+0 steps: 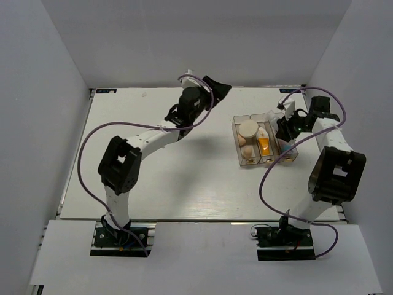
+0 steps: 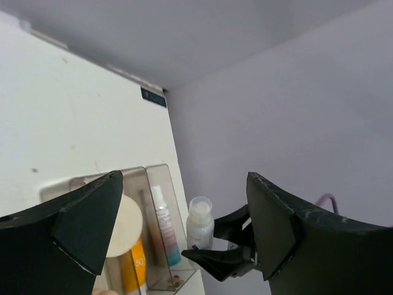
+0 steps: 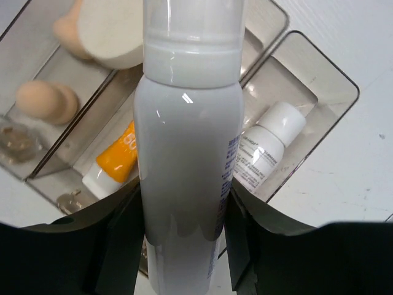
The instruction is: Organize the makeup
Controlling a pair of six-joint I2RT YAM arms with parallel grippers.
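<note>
I have the right gripper (image 3: 184,206) clamped on a white bottle with a clear cap (image 3: 187,135), holding it tilted above the clear three-compartment box (image 3: 334,80). I judge it should go in beside the white-pink-blue tube (image 3: 264,153), since the orange tube (image 3: 116,157) fills the middle slot and the beige sponges (image 3: 40,98) and round compact (image 3: 110,31) fill the third. The left gripper (image 2: 183,178) hangs spread and empty over the far side of the table (image 1: 184,178), out of the way.
</note>
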